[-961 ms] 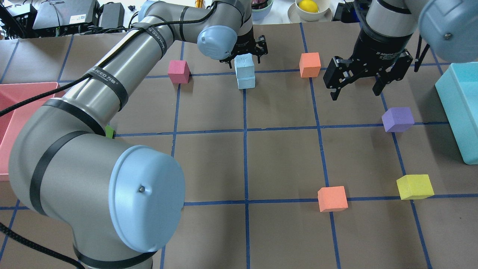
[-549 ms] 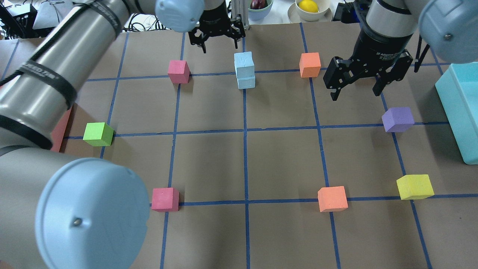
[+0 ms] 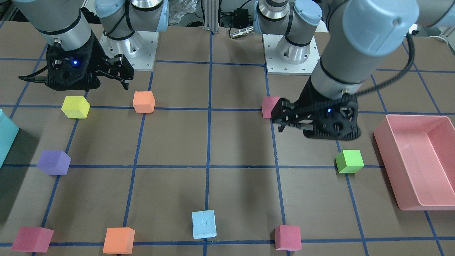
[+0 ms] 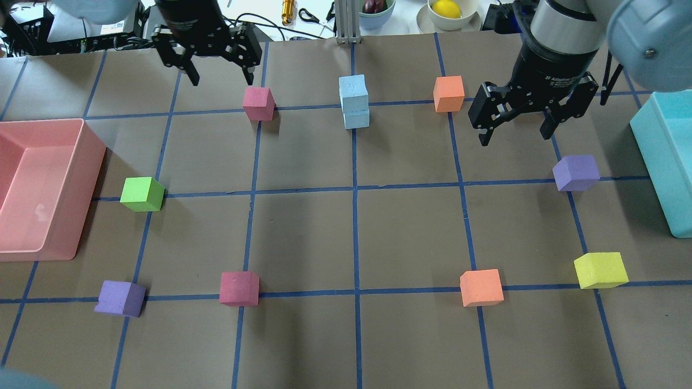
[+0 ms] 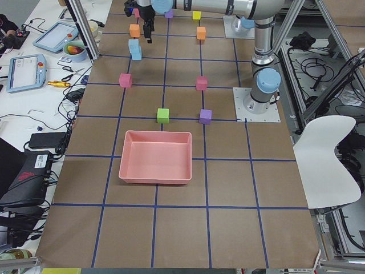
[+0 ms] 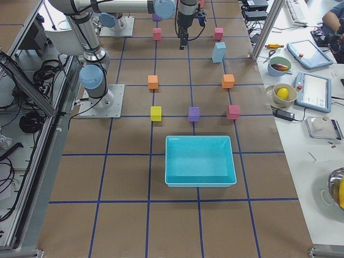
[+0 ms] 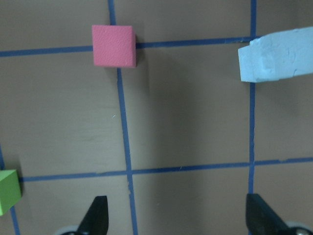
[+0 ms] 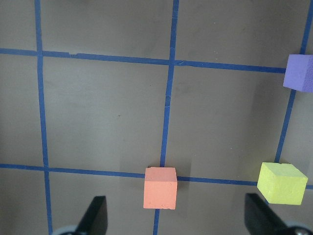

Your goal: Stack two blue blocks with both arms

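Note:
The two blue blocks stand stacked, the upper block (image 4: 353, 93) on the lower block (image 4: 357, 119), on a blue grid line at the far middle of the table. The stack also shows in the front-facing view (image 3: 203, 224) and the left wrist view (image 7: 276, 61). My left gripper (image 4: 221, 81) is open and empty, above the table left of the stack, by a pink cube (image 4: 258, 103). My right gripper (image 4: 513, 138) is open and empty, right of the stack, near an orange cube (image 4: 448, 93).
A pink bin (image 4: 89, 162) sits at the left edge and a teal bin (image 4: 651, 146) at the right edge. Green (image 4: 141, 194), purple (image 4: 576, 173), yellow (image 4: 600, 270), orange (image 4: 481, 287), pink (image 4: 239, 288) and purple (image 4: 120, 298) cubes lie on the grid.
My left arm has drawn away from the blue stack, its open gripper moving left along the far side. The stack stays standing. The right arm has not moved.

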Tool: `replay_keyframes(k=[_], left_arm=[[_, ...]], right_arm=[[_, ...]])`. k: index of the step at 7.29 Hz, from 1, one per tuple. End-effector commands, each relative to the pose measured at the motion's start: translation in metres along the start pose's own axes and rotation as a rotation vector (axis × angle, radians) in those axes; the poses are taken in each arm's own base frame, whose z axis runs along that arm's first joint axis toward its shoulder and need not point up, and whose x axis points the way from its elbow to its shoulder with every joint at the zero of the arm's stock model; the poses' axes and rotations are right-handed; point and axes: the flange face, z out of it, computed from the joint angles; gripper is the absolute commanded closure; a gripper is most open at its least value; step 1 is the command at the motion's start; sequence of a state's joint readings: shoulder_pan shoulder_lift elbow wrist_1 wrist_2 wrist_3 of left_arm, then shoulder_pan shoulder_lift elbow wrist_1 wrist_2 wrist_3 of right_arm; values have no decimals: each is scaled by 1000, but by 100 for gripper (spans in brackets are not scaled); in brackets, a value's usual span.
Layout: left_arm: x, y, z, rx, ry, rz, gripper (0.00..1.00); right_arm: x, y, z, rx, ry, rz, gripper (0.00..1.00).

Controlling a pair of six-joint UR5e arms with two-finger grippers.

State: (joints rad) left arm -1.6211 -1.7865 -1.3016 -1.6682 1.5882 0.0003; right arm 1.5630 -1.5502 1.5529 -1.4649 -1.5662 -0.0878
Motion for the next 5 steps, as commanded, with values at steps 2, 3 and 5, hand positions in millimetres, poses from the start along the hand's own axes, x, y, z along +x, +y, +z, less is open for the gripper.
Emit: replay_keyframes(k=[2, 3, 5], left_arm=[[-10, 103, 1, 22, -8, -31, 0], [-17, 98, -6, 111, -6, -39, 0], [-17, 94, -10, 154, 20, -18, 0]], right_arm=[[1, 1, 1, 1, 1, 2, 0], [0, 2, 2, 0, 0, 0, 0], [1, 1, 3, 6, 0, 2, 0]])
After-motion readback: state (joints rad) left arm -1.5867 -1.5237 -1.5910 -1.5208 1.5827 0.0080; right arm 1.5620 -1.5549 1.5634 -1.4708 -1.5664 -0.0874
